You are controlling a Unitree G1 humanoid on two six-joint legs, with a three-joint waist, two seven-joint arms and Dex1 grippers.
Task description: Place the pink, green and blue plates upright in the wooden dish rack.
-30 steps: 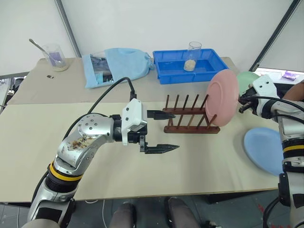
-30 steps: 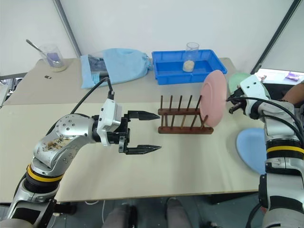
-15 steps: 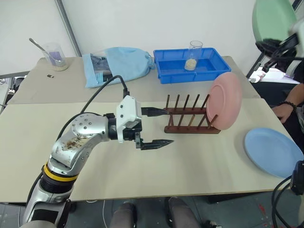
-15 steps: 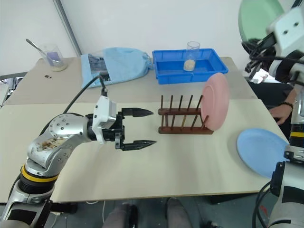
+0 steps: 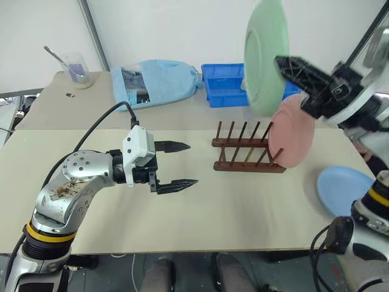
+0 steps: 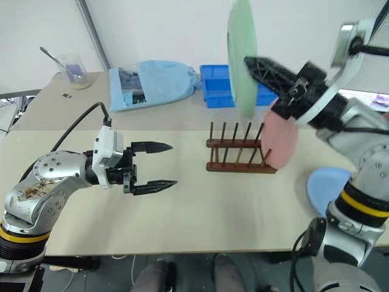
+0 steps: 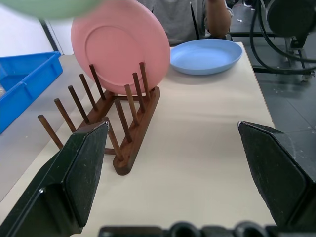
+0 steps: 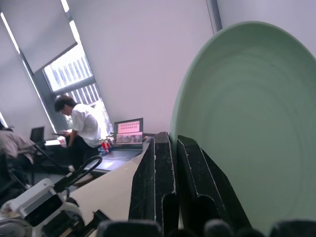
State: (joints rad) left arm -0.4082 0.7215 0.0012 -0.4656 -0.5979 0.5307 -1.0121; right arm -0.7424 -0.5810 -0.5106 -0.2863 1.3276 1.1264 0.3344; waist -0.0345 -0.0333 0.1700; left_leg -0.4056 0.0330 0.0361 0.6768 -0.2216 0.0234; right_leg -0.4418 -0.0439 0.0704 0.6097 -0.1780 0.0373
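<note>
A beige table (image 5: 200,219) stands before a white wall, with a second, greyer table pushed against its far edge.

The fingers of the right gripper (image 5: 281,61) are pressed together on the rim of the green plate (image 5: 265,56); the right wrist view shows the rim pinched between the two black fingers (image 8: 157,187). The plate is held upright and high in the air, above the wooden dish rack (image 5: 248,149). From the rack, the plate is at about 12 o'clock, and the right arm reaches in from 3 o'clock.

The fingers of the left gripper (image 5: 176,164) are wide apart and hold nothing. This gripper hovers above the table at about 9 o'clock from the rack, well apart from it, and points toward it.

The pink plate (image 5: 292,139) stands upright at the right end of the rack, leaning between the last pegs. The other pegs are free. The blue plate (image 5: 345,190) lies flat on the table at about 4 o'clock from the rack, near the table edge.

On the far table, a bright blue tray (image 5: 225,85) sits at 12 o'clock from the rack, partly hidden behind the green plate. A light blue cloth bag (image 5: 155,82) lies at about 11 o'clock, and a glass beaker (image 5: 76,68) with a spoon stands at about 10 o'clock.
</note>
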